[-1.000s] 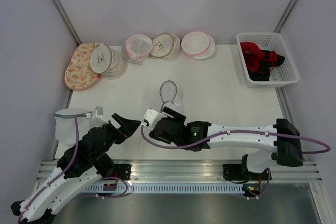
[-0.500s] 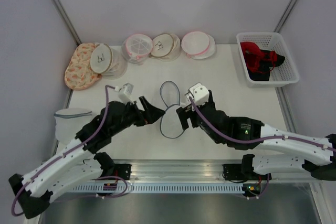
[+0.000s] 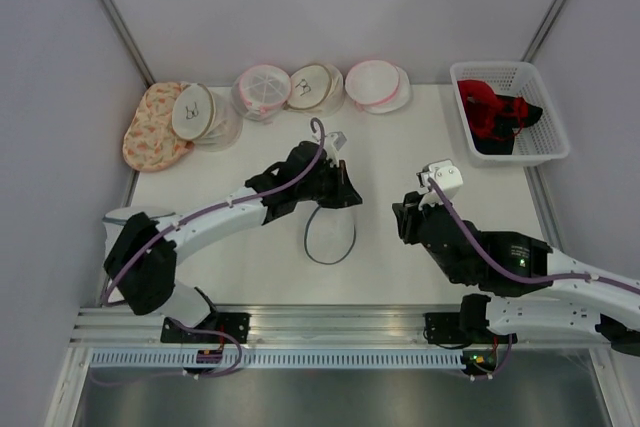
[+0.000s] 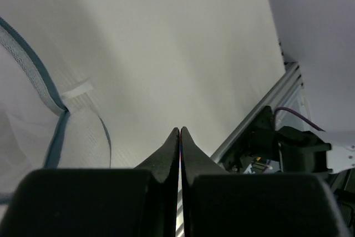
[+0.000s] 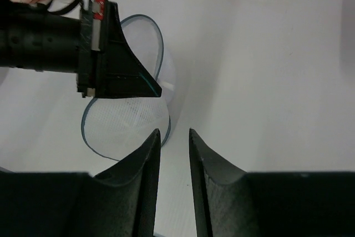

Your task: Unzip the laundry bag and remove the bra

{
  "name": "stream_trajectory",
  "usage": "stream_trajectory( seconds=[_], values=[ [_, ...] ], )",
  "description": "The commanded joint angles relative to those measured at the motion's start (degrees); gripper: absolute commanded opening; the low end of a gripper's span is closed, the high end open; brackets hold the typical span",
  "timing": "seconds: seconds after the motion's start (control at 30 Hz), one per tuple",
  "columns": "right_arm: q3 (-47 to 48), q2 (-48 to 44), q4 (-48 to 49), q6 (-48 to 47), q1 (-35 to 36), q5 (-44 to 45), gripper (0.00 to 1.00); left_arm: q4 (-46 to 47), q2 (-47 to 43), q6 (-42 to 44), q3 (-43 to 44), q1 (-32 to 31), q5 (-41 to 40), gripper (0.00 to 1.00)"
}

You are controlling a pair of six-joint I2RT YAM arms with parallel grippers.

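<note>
The laundry bag [image 3: 330, 232] is a white mesh pouch with a blue-grey rim, lying mid-table. It also shows in the left wrist view [image 4: 33, 109] and the right wrist view [image 5: 125, 117]. My left gripper [image 3: 348, 195] hangs over the bag's far half, shut with nothing between its fingers [image 4: 179, 131]. In the right wrist view the left gripper [image 5: 157, 90] points right above the mesh. My right gripper [image 3: 398, 222] is just right of the bag, jaws a little apart and empty [image 5: 174, 132]. A small white tab [image 4: 77, 89] sits on the bag's rim. The bra is hidden.
Several mesh laundry bags line the back edge, among them a floral one [image 3: 150, 132] and a pink-rimmed one [image 3: 378, 85]. A white basket [image 3: 545, 142] at the back right holds red and black garments [image 3: 492, 112]. Another white bag [image 3: 122, 219] lies at the left edge.
My left arm swung from the near left out over the bag and its gripper shut. My right arm pulled back to the right of the bag and its jaws narrowed.
</note>
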Motion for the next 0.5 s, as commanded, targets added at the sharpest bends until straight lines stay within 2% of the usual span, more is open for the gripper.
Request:
stream_trajectory(
  seconds=[0.0,0.1,0.2,0.37,0.47],
  values=[
    [0.6,-1.9,-4.5,3.7,-0.1,2.9,0.32,0.4,6.9,2.1,1.4,-0.2,-1.4,0.02],
    [0.1,-3.3,-5.5,4.4,-0.1,2.8,0.32,0.3,13.3,0.4,0.9,0.4,-3.4,0.02],
    [-0.3,-4.2,-6.6,4.9,-0.1,2.7,0.32,0.5,15.4,-1.3,-1.2,1.5,-5.5,0.02],
    [-1.7,-6.1,-7.4,5.4,-0.1,2.4,0.32,-0.6,11.8,-2.5,-8.3,6.5,-10.2,0.02],
    [-2.5,-6.8,-7.0,5.3,-0.1,1.8,0.32,-1.7,5.8,-3.6,-14.3,13.8,-11.6,0.02]
  ],
)
